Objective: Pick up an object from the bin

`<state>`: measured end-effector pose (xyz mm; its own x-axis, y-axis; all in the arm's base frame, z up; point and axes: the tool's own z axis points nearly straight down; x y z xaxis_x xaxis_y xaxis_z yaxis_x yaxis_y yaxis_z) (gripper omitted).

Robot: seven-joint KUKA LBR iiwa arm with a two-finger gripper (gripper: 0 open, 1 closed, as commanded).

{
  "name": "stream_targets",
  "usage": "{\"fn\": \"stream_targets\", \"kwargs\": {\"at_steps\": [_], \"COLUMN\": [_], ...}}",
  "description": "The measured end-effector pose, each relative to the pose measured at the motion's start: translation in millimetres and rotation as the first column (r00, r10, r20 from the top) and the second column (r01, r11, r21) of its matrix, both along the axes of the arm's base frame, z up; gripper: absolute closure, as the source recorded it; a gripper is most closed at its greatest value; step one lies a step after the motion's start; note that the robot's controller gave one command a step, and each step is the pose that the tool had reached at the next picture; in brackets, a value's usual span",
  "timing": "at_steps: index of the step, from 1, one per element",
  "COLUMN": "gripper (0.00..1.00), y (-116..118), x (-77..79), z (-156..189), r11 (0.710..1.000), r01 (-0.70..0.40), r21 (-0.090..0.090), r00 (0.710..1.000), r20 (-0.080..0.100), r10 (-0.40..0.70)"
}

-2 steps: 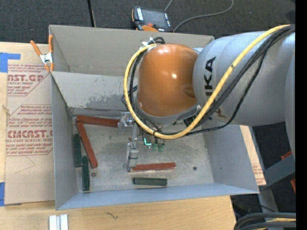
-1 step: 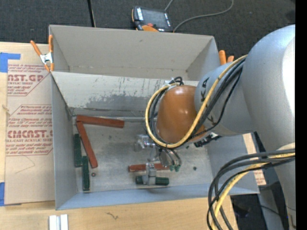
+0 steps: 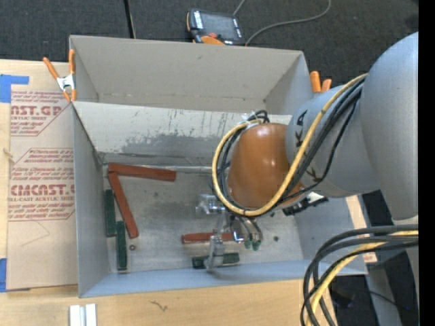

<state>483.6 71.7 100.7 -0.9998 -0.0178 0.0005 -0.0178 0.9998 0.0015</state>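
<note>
pincer low near bin front wall, between short red stick and green stick; width: cannot tell.

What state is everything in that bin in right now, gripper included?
Long red-brown stick: lying flat across the back of the bin.
Second red-brown stick: lying flat, slanting forward from the first one's left end.
Green sticks: lying flat along the left wall.
Short red-brown stick: lying flat, just left of the gripper.
Green piece: lying flat by the front wall, under the gripper.
Gripper: down low; grasp cannot be told.
</note>
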Motion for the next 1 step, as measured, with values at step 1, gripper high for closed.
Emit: {"fn": "stream_targets", "kwargs": {"at_steps": [1], "gripper": [0.0], "y": [-7.1], "x": [-3.2], "z": [-1.4], "r11": [0.997], "r01": [0.073], "r21": [-0.001], "r00": [0.997], "r20": [-0.001], "r10": [-0.073]}}
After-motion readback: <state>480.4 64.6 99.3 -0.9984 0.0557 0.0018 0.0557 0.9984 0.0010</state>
